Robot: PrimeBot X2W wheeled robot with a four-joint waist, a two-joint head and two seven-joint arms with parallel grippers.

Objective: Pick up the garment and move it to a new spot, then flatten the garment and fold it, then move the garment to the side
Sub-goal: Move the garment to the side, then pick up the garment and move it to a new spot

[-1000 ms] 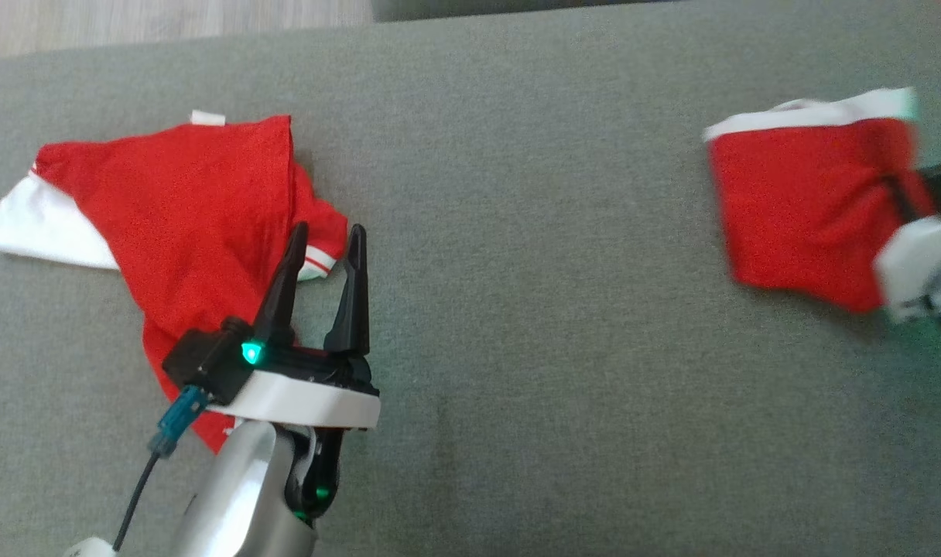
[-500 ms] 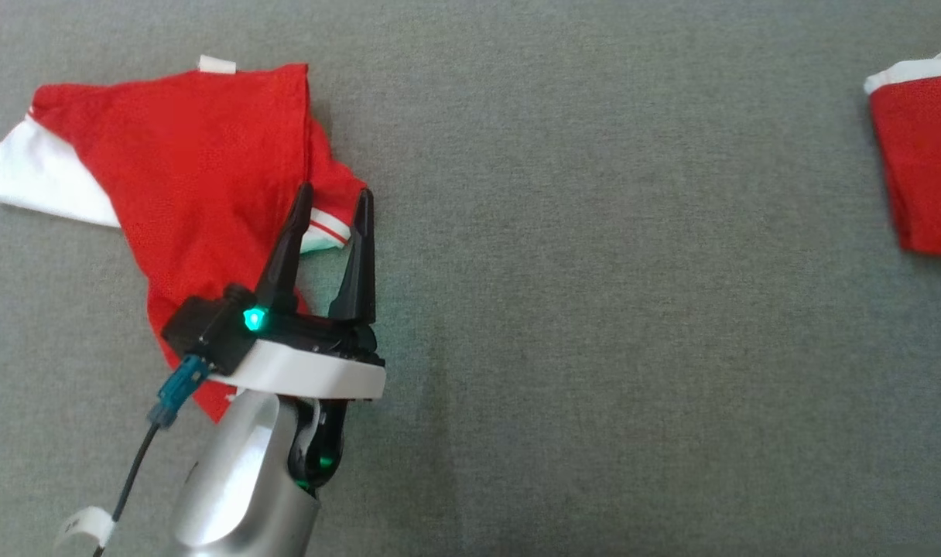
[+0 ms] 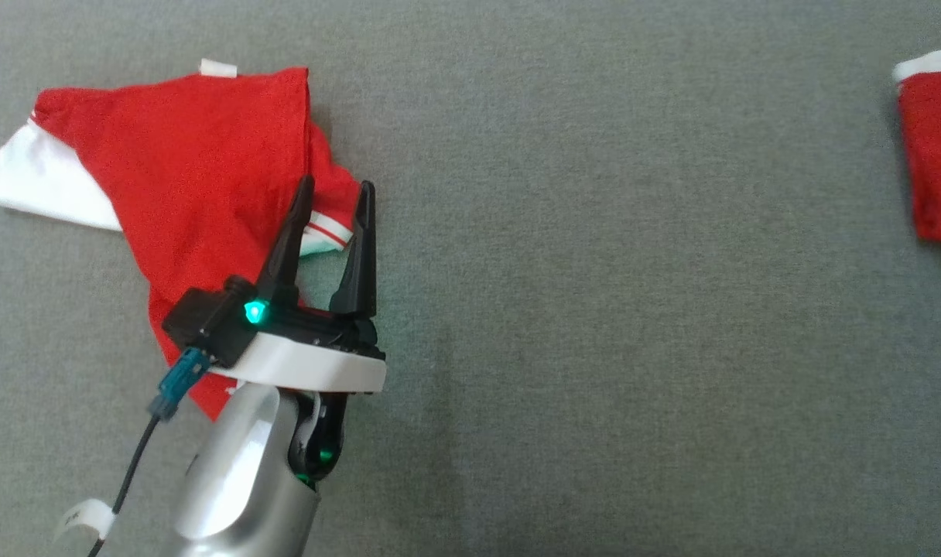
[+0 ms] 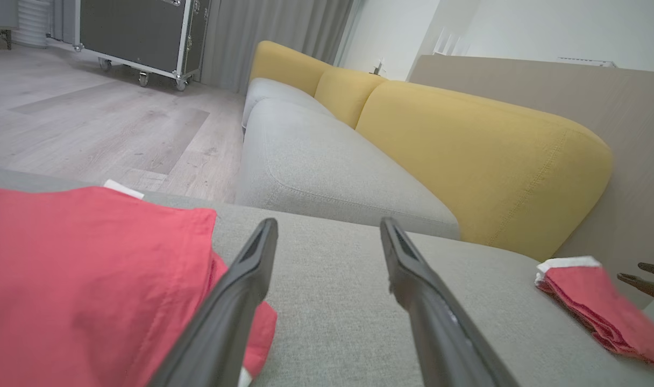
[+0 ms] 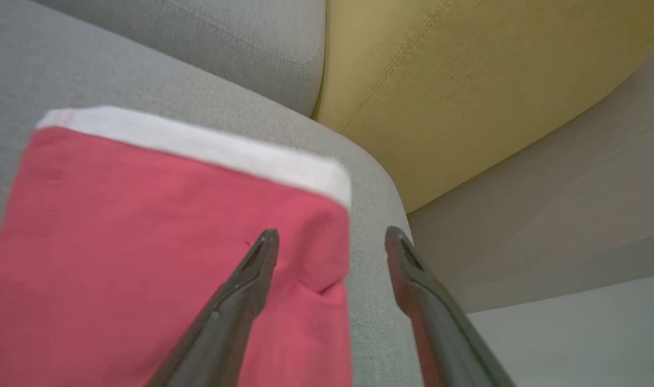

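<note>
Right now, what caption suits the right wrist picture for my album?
Open right gripper poised over a folded red garment with a white band, at the corner of a grey cushion.

Wide clear lane across the middle of the grey fabric cushion top (image 3: pixel 594 309): bare from the left pincer (image 3: pixel 337 183) all the way to the folded red garment. The left side is blocked by the crumpled red-and-white cloth garment (image 3: pixel 192 170); the left pincer sits at its right edge, fingers spread. Far right, the folded red garment with white band (image 3: pixel 935 147) lies by the cushion's rounded corner, with the right pincer (image 5: pixel 331 232) spread over its edge. The far side is closed off by the grey sofa seat (image 4: pixel 327 172) and the yellow padded backrest (image 4: pixel 467 145).
</note>
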